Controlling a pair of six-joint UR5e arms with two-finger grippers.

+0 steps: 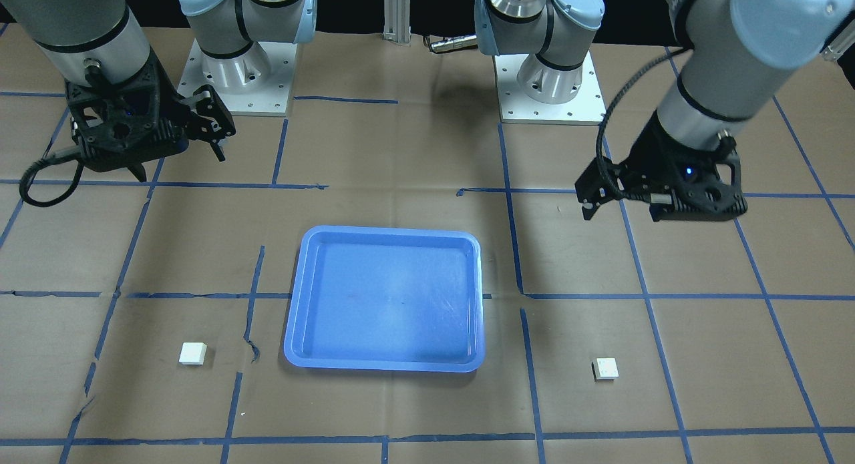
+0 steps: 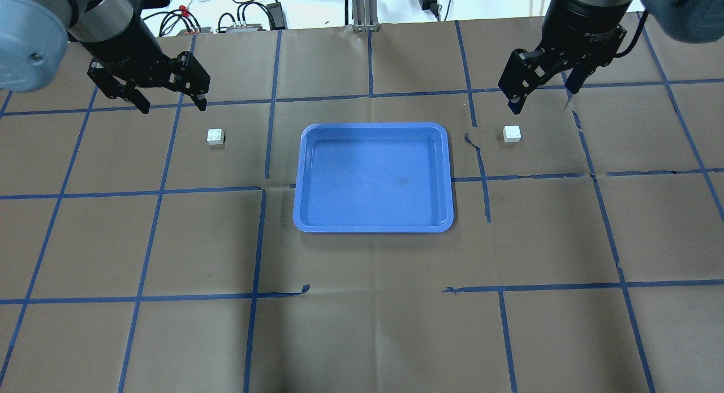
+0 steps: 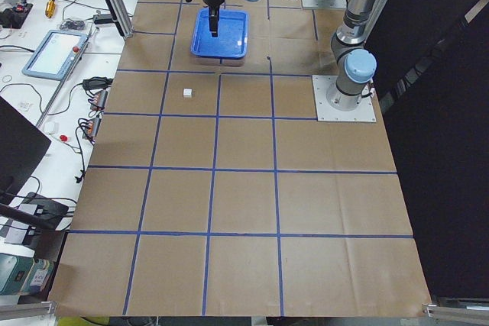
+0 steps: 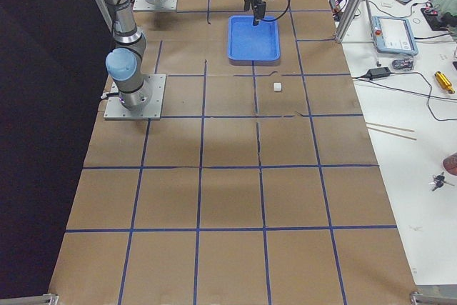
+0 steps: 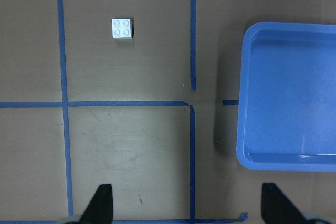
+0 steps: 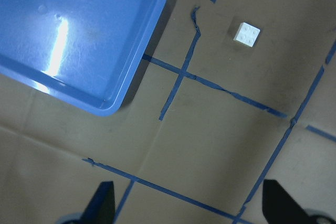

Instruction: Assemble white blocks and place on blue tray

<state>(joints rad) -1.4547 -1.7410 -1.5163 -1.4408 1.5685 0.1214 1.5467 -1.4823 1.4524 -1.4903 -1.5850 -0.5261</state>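
Note:
The blue tray (image 2: 373, 226) lies empty at the table's middle. One white block (image 2: 215, 136) sits studs up to the tray's left, just ahead of my open, empty left gripper (image 2: 172, 106). The other white block (image 2: 512, 133) sits to the tray's right, close to my open, empty right gripper (image 2: 542, 99). Both grippers hover above the table. The left wrist view shows its block (image 5: 122, 28) and the tray's rim (image 5: 242, 103). The right wrist view shows its block (image 6: 248, 33) and the tray (image 6: 79, 35). From the front, both blocks (image 1: 606, 368) (image 1: 192, 352) lie apart.
Brown paper with a blue tape grid (image 2: 266, 189) covers the table. The two arm bases (image 1: 234, 70) (image 1: 551, 77) stand at the robot's edge. Cables and electronics (image 2: 243, 20) lie beyond the far edge, and a side bench with a tablet (image 3: 53, 51) stands there.

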